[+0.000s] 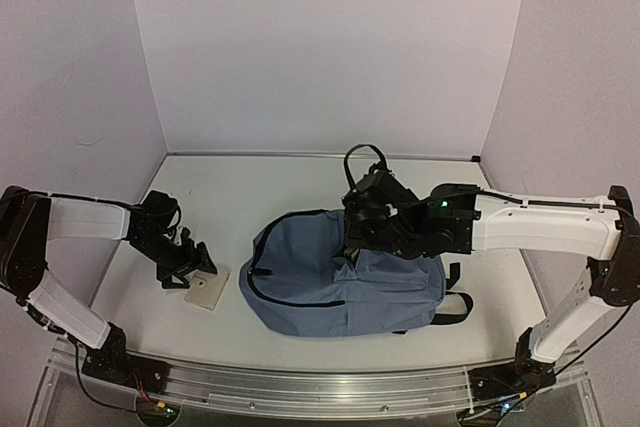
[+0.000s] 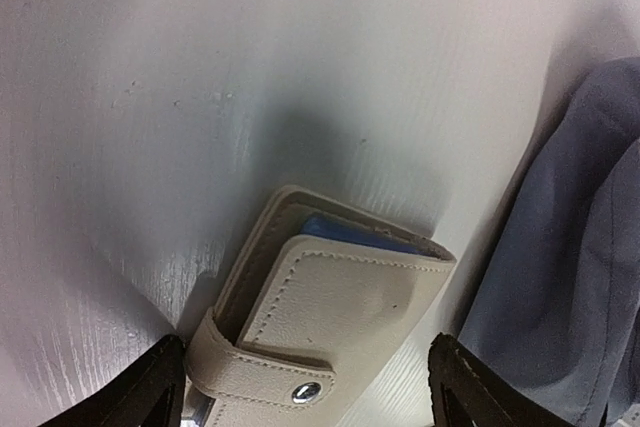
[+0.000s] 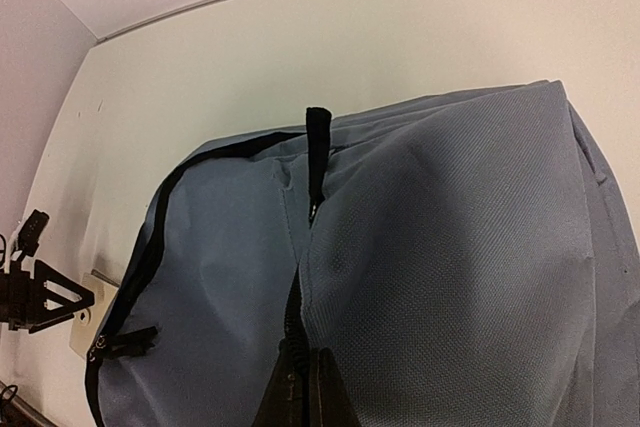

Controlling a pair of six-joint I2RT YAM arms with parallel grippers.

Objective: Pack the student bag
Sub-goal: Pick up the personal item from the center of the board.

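Top: student bag [image 1: 330,287] lay mid-tabletop [image 1: 260,187], right claw [image 1: 354,235] pinched shut on its upper fabric | Left wrist: left claw [image 2: 310,387] stood open astride the beige wallet [image 2: 340,297]; I judged squaring on it first best | Right wrist: zipper seam [image 3: 305,277] tented toward closed fingers [image 3: 325,392].

The left wrist view's bottom edge is cutting off the near end of the beige wallet [image 2: 330,317] and all but the dark tips of the left end effector [image 2: 310,392]. The student bag [image 2: 580,277] is running off the right edge. The right end effector [image 3: 303,387] is showing only as a dark wedge.
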